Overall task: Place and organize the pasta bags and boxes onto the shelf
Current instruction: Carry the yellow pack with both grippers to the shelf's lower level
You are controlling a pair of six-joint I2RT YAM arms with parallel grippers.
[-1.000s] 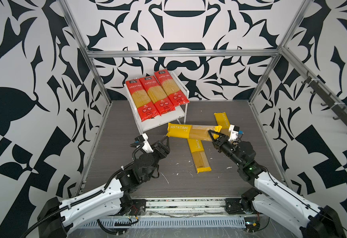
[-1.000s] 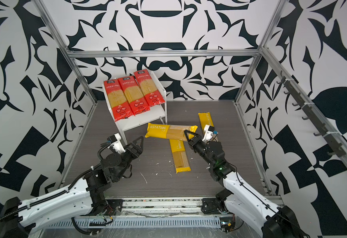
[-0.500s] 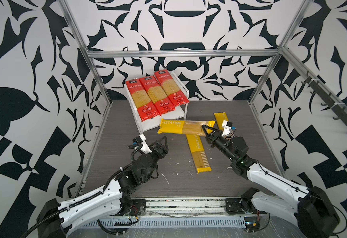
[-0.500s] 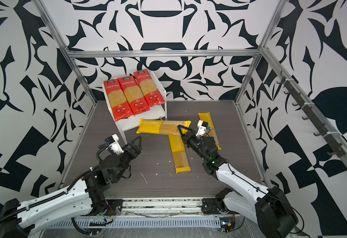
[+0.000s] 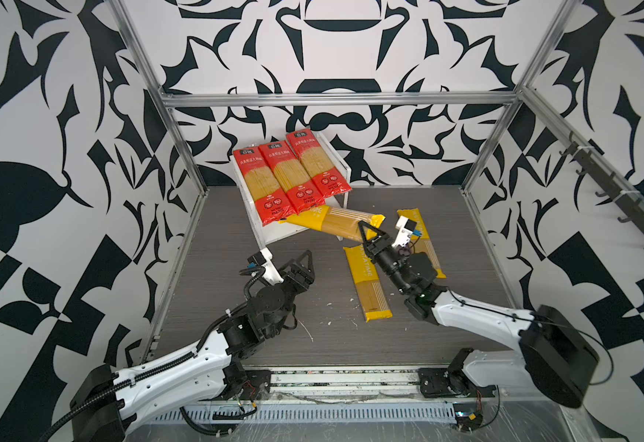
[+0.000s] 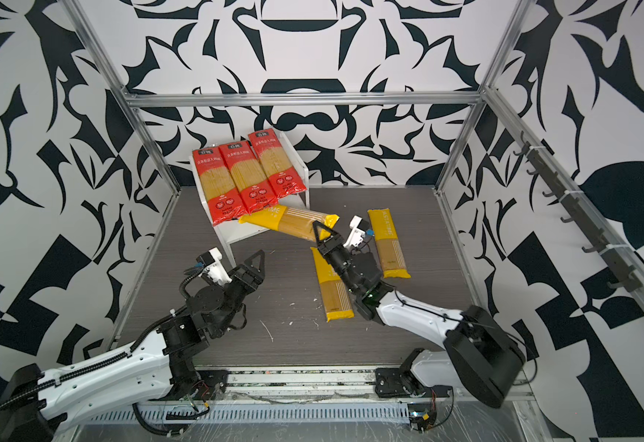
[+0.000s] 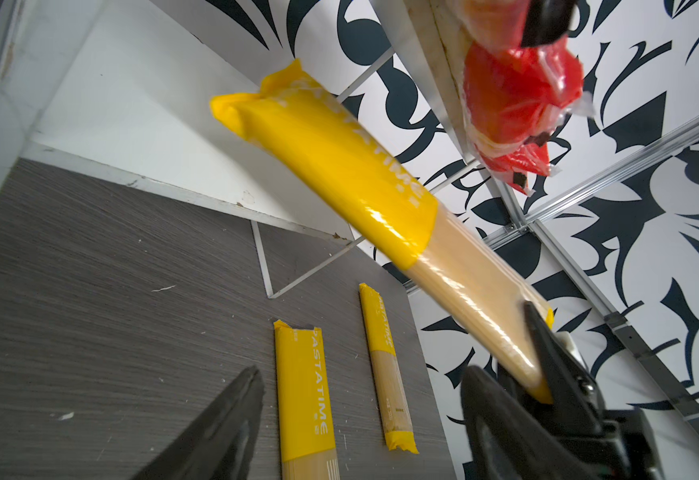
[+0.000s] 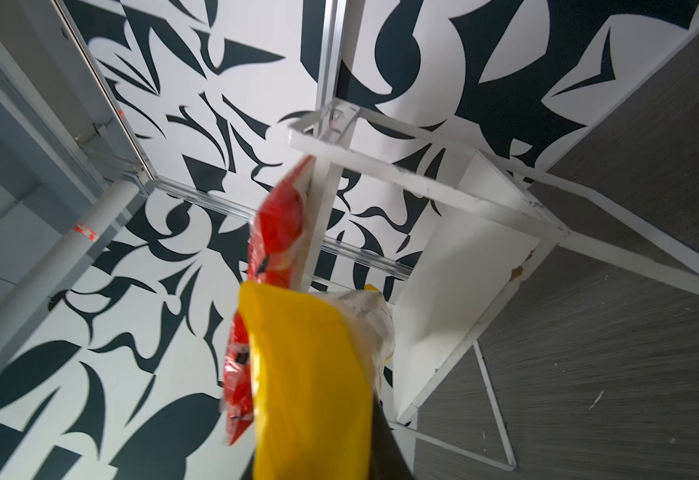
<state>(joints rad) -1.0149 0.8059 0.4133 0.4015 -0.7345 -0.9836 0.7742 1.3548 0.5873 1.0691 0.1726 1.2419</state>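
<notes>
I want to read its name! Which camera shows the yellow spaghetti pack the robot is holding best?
The left wrist view: the held yellow pack stretches across it, lettering partly showing. Both top views show it small, one end hidden behind the red packs. The right wrist view shows only a blurred yellow end.

We find the cell closed on three sides by walls (image 5: 64, 114) printed with a bold black-and-white leaf pattern. A bare aluminium frame (image 5: 335, 100) runs up the corners and across the back in both top views. The counter (image 5: 217, 275) is dark grey with a fine wood grain, and white scraps (image 5: 307, 333) lie scattered on it. A grey hook rail (image 5: 605, 174) runs along the right wall. A slotted duct (image 5: 332, 413) lines the front edge. Light is even and soft.
</notes>
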